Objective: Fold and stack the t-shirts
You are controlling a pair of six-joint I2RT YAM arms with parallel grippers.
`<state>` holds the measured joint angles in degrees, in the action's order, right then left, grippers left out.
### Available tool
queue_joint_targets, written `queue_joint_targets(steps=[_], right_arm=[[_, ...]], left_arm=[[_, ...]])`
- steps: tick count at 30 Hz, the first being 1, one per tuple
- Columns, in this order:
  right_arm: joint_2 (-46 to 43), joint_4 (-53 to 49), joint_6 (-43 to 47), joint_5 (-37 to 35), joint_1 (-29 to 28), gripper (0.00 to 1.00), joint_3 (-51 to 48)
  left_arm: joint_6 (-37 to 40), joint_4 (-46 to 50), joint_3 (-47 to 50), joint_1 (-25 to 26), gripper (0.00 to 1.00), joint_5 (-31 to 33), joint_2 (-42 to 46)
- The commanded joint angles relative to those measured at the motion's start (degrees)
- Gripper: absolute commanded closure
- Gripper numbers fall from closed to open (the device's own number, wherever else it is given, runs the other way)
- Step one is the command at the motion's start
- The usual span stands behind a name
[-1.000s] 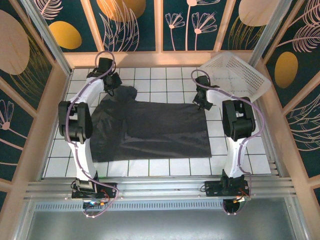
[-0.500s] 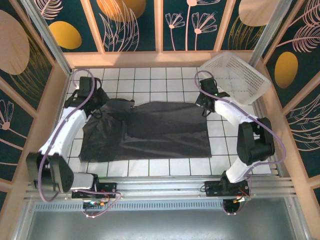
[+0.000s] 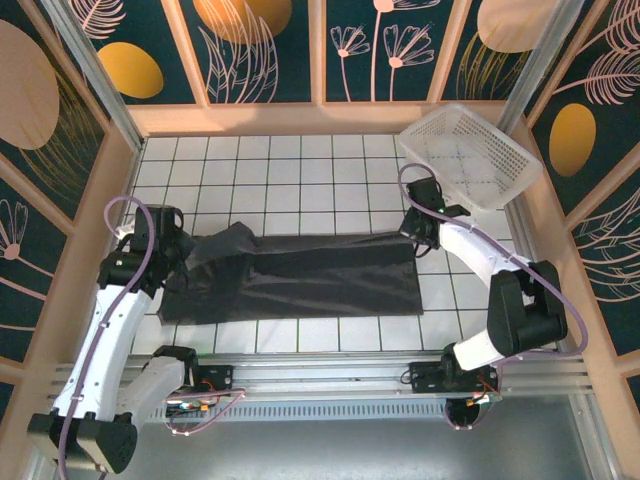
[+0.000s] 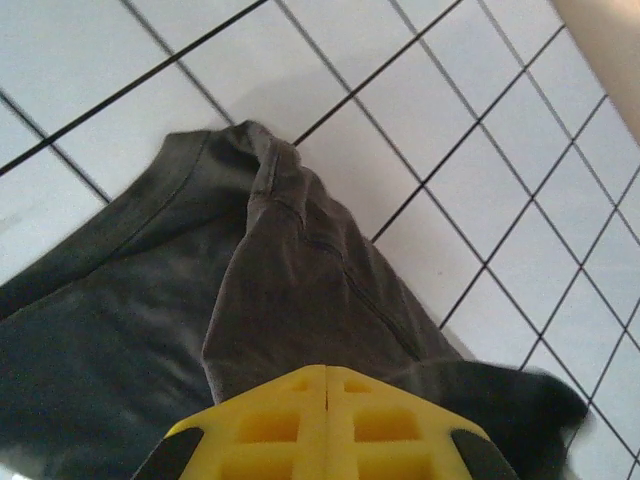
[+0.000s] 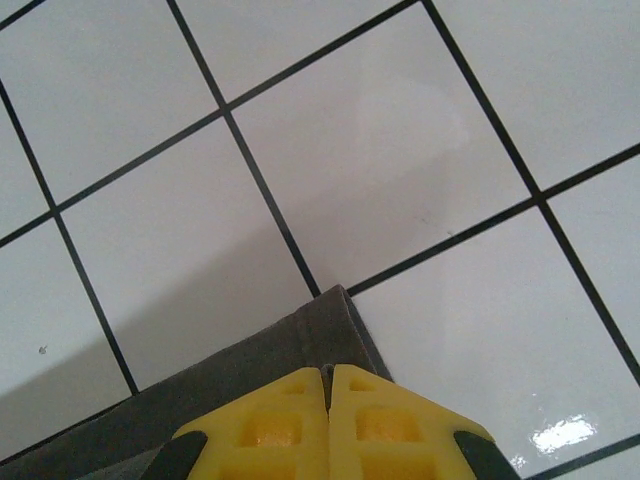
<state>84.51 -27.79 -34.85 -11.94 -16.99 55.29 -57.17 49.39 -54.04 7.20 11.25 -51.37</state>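
A dark charcoal t-shirt (image 3: 300, 275) lies on the white tiled floor, its far half drawn over toward the near edge. At the shirt's left end my left gripper (image 3: 178, 258) is shut on bunched cloth; in the left wrist view the yellow fingers (image 4: 325, 425) meet over a fold of the t-shirt (image 4: 290, 290). My right gripper (image 3: 413, 232) is shut on the shirt's far right corner. The right wrist view has that t-shirt corner (image 5: 330, 320) pinched between the yellow fingers (image 5: 325, 425).
A white lattice basket (image 3: 470, 155) stands tilted at the back right corner, close behind the right arm. Wooden walls ring the tiled floor (image 3: 300, 170). Bare tiles lie beyond the shirt and along its near edge.
Both grippers have drawn the shirt's far edge toward the near side, so the cloth now shows as a narrower band. The left arm swung out to the left and nearer.
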Motion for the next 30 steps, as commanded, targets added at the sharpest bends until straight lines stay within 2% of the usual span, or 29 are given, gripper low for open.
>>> queue_joint_targets(steps=[1,14,18,20,29,30], right_arm=[[-2.26,-3.66,-1.43,-0.67,-0.38,1.00,-1.98],[-4.50,-7.03,-5.45,3.41,-1.31,1.00,-7.80],[-6.27,-7.90,-7.73,2.62,-0.96,0.79,-9.23],[-6.97,-7.73,-8.42,2.08,-0.85,0.72,-8.66],[-3.11,-6.37,-9.84,3.92,-1.50,0.70,-2.85],[-2.56,-6.00,-10.08,4.24,-1.70,0.71,-2.82]], left_arm=[[-2.86,5.70,1.22,0.01,1.00,2.20,1.98],[-9.16,16.05,8.74,0.00,1.00,4.43,10.86],[-10.97,18.19,13.46,0.01,1.00,2.97,13.97],[-11.73,18.46,15.51,0.01,1.00,2.02,15.20],[-10.45,15.52,15.97,0.01,1.00,0.79,13.23],[-10.15,14.85,15.46,0.01,0.97,0.50,12.91]])
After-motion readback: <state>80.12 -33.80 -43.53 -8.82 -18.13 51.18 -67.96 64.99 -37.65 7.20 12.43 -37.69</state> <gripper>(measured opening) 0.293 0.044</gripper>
